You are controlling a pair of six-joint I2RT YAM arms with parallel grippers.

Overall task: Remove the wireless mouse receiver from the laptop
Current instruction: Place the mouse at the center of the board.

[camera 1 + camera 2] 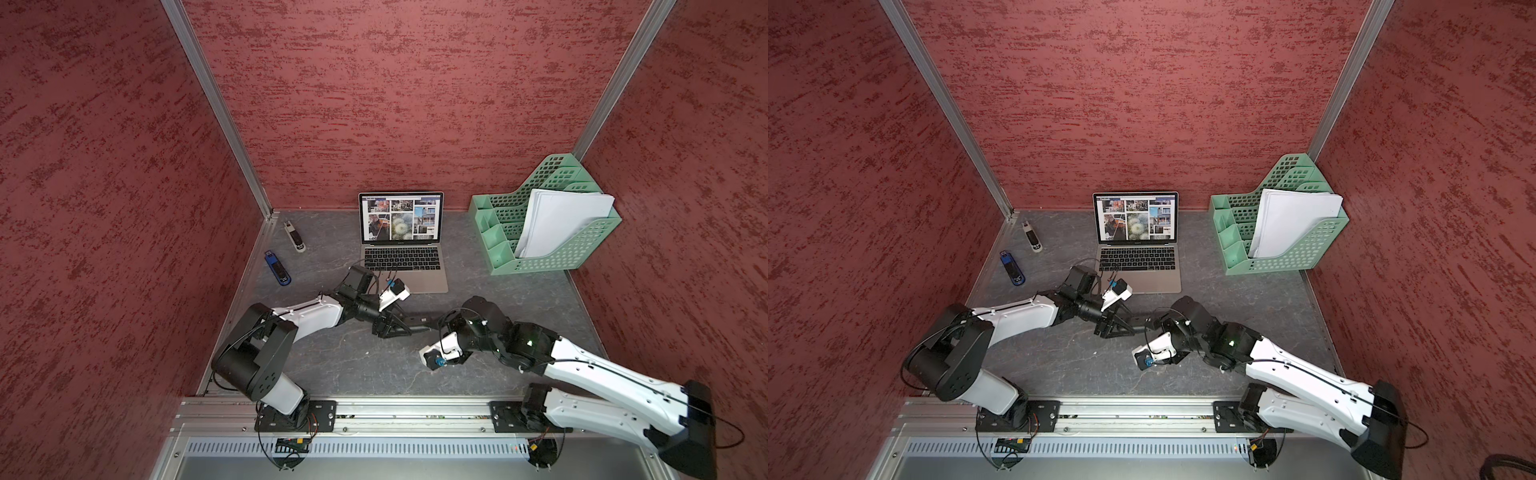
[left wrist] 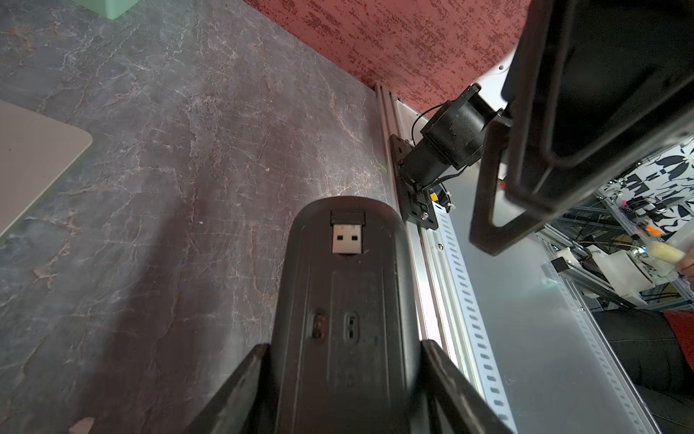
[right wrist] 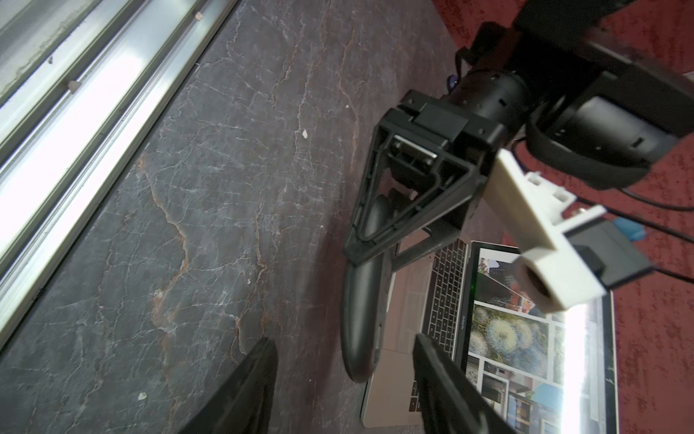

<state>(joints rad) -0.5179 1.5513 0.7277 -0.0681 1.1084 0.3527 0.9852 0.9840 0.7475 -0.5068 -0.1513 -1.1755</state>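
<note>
Above the counter (image 1: 353, 361), just in front of the laptop (image 1: 428, 282), my left pincer (image 2: 343, 349) is clamped partway shut across the black mouse (image 2: 375, 270). It holds the mouse belly-up, I judge so that its underside is open to view and reach. The wireless mouse receiver (image 2: 347, 236) is not in the laptop: it lies in a recess in that underside, its silver plug showing and its dark cap toward the mouse's free end. It sits beyond my left fingertips, apart from them, on the half of the mouse that sticks out. My right pincer (image 3: 343, 340) faces that free end with its jaws apart and nothing between them. From the left wrist view both its fingers seem to stand off to one side of the mouse, near the receiver but not touching it. Pulling it from the laptop looks done.
</note>
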